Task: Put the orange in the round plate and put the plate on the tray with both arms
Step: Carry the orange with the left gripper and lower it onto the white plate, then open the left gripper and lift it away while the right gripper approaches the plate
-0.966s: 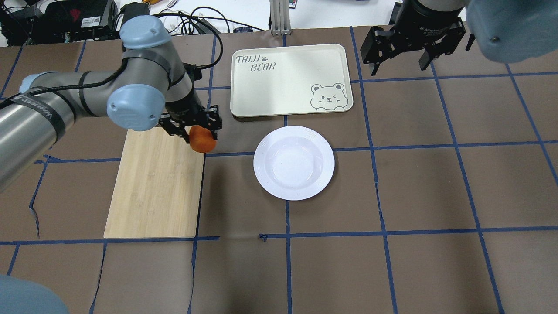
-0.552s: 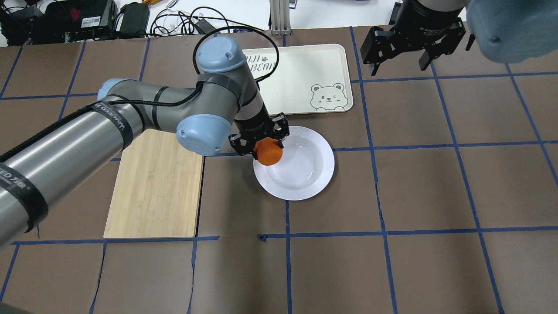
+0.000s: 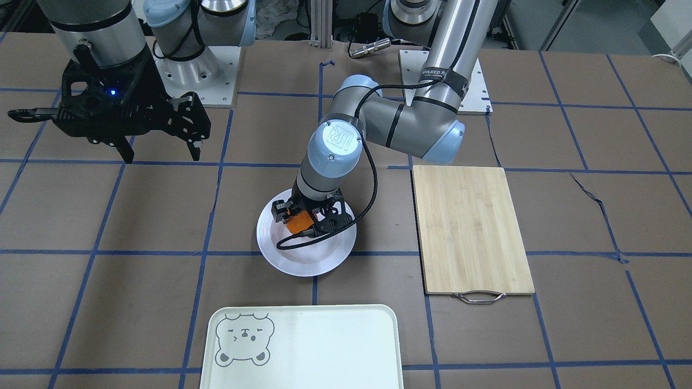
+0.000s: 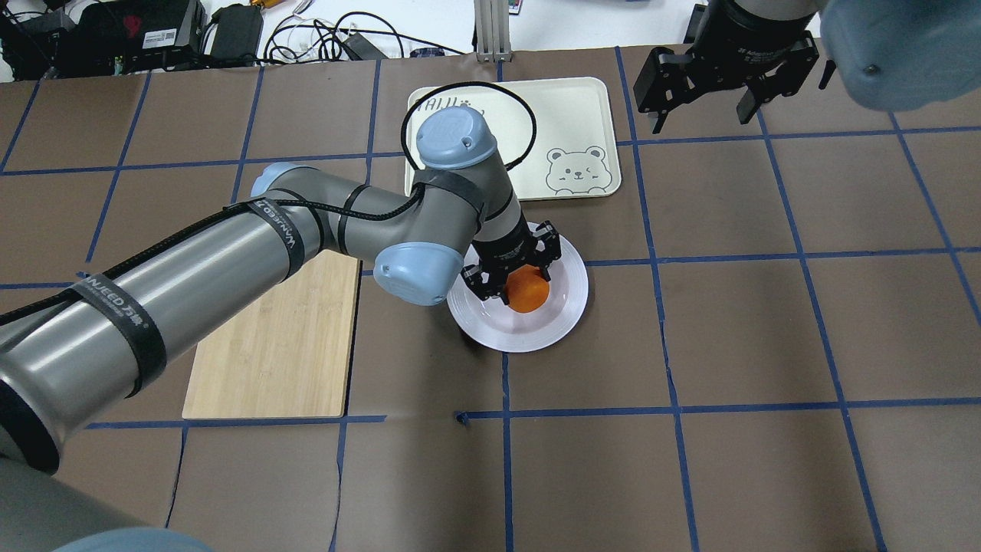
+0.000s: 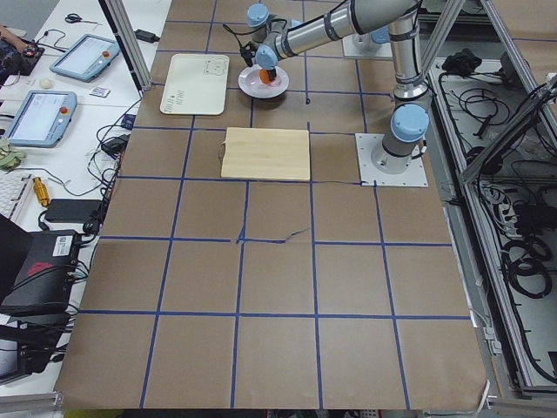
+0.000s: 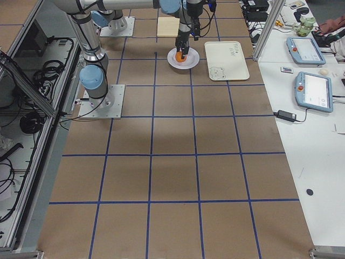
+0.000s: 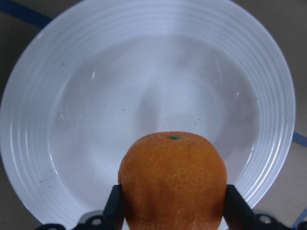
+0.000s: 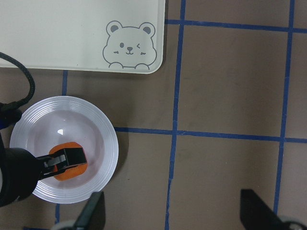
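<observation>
The left gripper (image 4: pixel 523 285) is gripping the orange (image 7: pixel 172 179) between its two black fingers, one pressing on each side of the fruit, and is holding it over the round plate (image 7: pixel 43 96). In the left wrist view the orange is showing as a round, slightly squat ball of bright orange with finely dimpled skin, a few paler flecks and a small green stem dot at its top. It is sitting over the near part of the plate's sunken centre, inside the ring of the rim. Whether its underside is touching the plate I cannot tell. The plate is glossy white, its wide rim is stepping down in concentric ridges, and its smooth bowl is catching soft highlights and carrying a few tiny specks. It is lying flat on the brown table (image 4: pixel 766 322), across a blue tape line. The tray (image 8: pixel 72 38), pale and rectangular with rounded corners, is lying just beyond the plate, near it but not touching, with its grey bear face (image 8: pixel 130 44) in the corner closest to the plate. A bamboo cutting board (image 3: pixel 470 227) with a metal handle is lying beside the plate on the left arm's side. The right gripper (image 4: pixel 703 103) is hanging above the table off to the side of the plate, fingers spread wide and holding nothing.
</observation>
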